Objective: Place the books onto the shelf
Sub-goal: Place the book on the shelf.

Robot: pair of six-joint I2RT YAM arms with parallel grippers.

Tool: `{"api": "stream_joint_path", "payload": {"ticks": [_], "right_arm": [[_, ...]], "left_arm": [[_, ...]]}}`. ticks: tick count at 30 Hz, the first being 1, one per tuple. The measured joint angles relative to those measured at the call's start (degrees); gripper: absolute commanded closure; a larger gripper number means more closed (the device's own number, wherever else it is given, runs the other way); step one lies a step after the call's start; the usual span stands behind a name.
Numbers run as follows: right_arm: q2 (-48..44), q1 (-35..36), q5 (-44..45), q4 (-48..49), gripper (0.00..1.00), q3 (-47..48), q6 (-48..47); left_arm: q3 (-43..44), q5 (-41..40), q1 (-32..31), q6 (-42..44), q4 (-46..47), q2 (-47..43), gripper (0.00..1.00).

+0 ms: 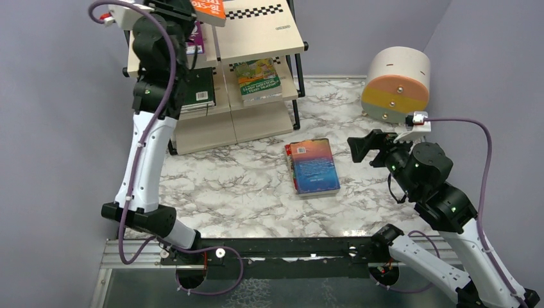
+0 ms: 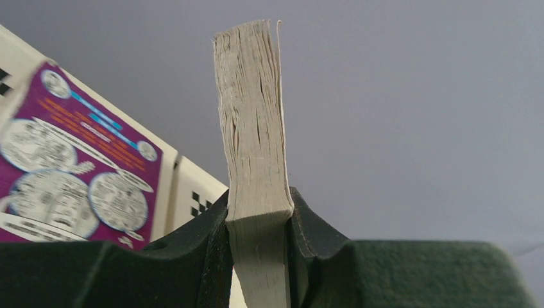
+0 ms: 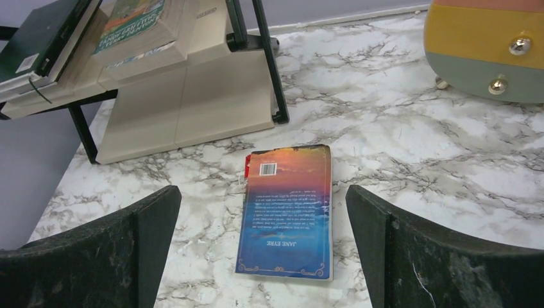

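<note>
Left tool (image 2: 258, 221) pinches an orange book (image 1: 208, 9) atop the shelf (image 1: 256, 32) — right tool (image 1: 364, 146) gaping, empty, off to its right.

You can read "JANE EYRE", upside down, low on the back cover of the blue book (image 3: 287, 212); a barcode (image 3: 268, 169) sits at its top left corner. All other lettering is too blurred for you to read.
</note>
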Motion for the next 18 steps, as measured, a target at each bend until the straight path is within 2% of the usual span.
{"api": "stream_joint_path", "payload": {"ticks": [7, 18], "right_arm": [[1.2, 0.0, -1.0, 1.0, 0.01, 0.0, 0.0], [1.2, 0.0, -1.8, 1.2, 0.02, 0.0, 0.0]], "left_arm": [[-4.6, 8.2, 12.4, -7.0, -2.7, -4.3, 1.00], [-13.2, 24.1, 23.8, -18.9, -4.2, -9.5, 1.00]]}}
